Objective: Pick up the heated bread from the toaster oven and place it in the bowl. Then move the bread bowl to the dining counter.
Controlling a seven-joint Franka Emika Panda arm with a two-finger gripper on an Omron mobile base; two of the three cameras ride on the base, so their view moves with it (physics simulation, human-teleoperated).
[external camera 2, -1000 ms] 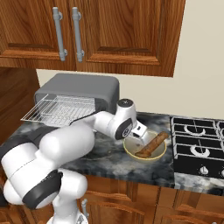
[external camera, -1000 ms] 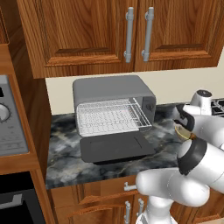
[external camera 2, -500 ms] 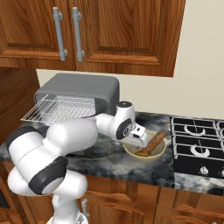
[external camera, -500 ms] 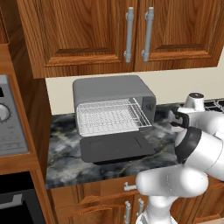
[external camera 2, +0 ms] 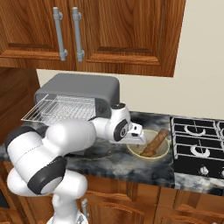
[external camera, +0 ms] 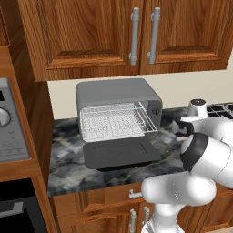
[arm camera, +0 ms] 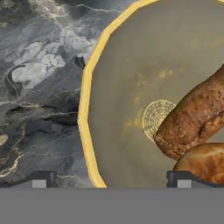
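Along the back wall, wooden cabinets (external camera: 132, 34) with paired vertical silver handles hang over a dark marbled stone surface (external camera: 68, 157), with more wood doors beneath it. A cream wall shows between the two. At 9 o'clock in the left base view a built-in silver oven (external camera: 11, 123) with a big dial sits in a wood column. At 3 o'clock in the right base view a black gas stove (external camera 2: 199, 146) with white-ringed burners meets the surface.

The toaster oven (external camera: 116, 118), grey with a rounded top, stands near the wall; its dark door lies dropped flat and its silver wire rack (external camera: 113, 120) is pulled forward and bare. No brand, label or writing can be read on anything.

The bowl (external camera 2: 148, 148), olive-yellow with a tan rim, rests on the surface between toaster oven and stove. The bread (external camera 2: 155, 142), a long brown loaf, lies inside it, leaning on the rim toward 2 o'clock. The hand view shows a second, rounder golden piece (arm camera: 203, 162) just beside it.

The claw (arm camera: 111, 179) is released, its tips spread wide over the bowl's rim, grasping nothing.
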